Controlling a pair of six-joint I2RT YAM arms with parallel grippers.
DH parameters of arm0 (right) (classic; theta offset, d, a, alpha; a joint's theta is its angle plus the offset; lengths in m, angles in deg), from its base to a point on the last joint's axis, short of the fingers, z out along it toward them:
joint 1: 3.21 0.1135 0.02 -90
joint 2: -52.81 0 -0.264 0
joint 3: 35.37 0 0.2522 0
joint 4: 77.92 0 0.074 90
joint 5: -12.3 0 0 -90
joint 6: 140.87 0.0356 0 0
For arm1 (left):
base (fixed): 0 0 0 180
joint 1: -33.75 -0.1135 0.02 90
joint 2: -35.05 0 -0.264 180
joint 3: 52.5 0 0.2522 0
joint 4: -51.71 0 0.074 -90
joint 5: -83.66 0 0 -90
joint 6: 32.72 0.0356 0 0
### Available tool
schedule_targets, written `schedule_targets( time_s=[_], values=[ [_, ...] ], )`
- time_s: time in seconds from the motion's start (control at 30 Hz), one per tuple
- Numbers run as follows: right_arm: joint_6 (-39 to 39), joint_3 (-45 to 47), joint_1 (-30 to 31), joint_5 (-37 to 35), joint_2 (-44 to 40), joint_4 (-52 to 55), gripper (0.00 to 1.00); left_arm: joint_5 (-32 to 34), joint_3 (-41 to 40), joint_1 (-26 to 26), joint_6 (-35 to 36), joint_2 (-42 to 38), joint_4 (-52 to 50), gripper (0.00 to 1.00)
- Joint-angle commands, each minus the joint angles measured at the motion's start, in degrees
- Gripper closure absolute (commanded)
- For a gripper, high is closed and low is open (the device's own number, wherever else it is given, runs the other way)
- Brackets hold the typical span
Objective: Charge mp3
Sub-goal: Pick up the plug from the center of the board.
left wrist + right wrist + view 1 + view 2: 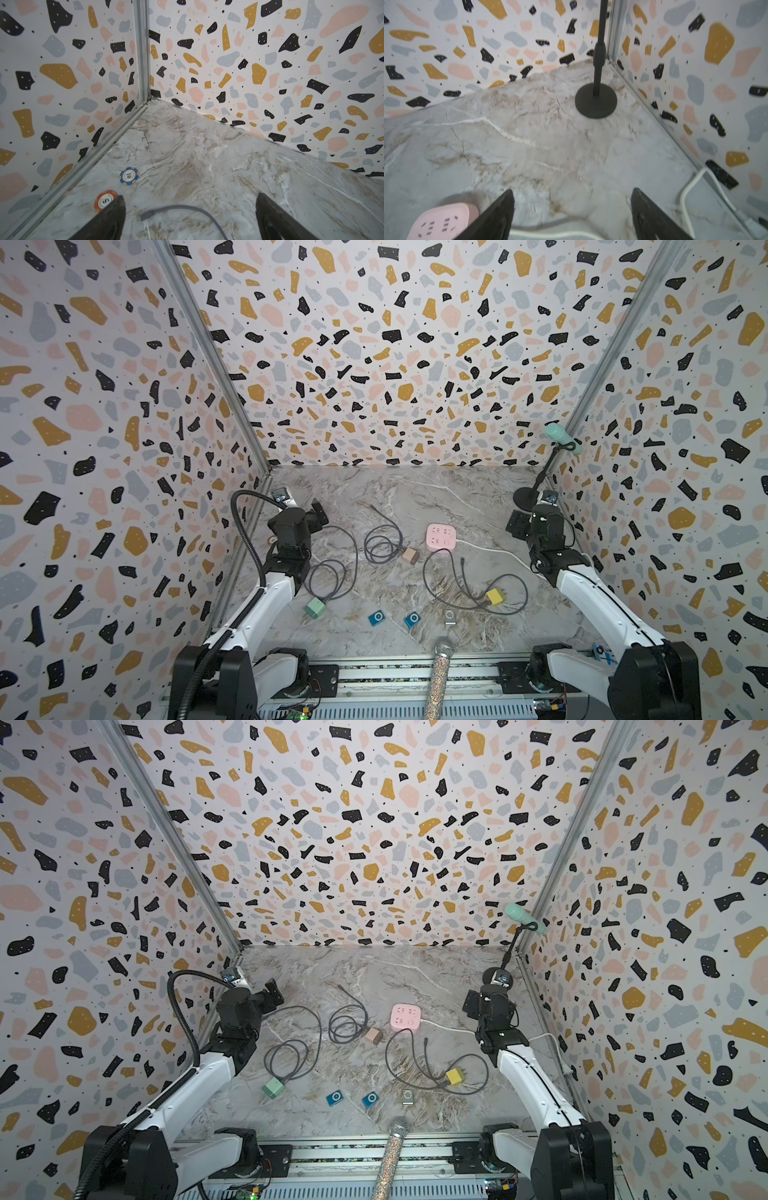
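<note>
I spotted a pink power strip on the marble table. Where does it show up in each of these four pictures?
Top views (both): the pink power strip sits near the picture's middle, a little below centre.
Left wrist view: not in it.
Right wrist view: partly cut off at the picture's edge, beside the right gripper.
Shared landmark: the white cord running off the strip.
</note>
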Motion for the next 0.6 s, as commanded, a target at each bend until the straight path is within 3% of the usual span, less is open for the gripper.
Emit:
schedule_targets(
  time_s=[0.0, 0.13, 0.37, 0.57],
  values=[
    [13.1, 0.8, 3.0, 2.1, -3.7, 19.2, 0.16, 1.3, 1.7, 2.9, -2.2, -0.9, -9.5, 0.04],
    [22.0, 4.5, 6.5, 7.5, -7.5, 23.2, 0.19, 2.5, 1.8, 7.5, -1.6, -1.1, -11.1, 0.05],
    [35.0, 9.6, 11.2, 10.2, -12.4, 26.9, 0.26, 5.3, 2.5, 15.3, -1.0, 0.1, -12.6, 0.05],
    [39.8, 12.4, 11.7, 12.5, -11.2, 25.7, 0.29, 6.4, 1.6, 19.5, -1.4, 0.4, -11.5, 0.06]
  ],
)
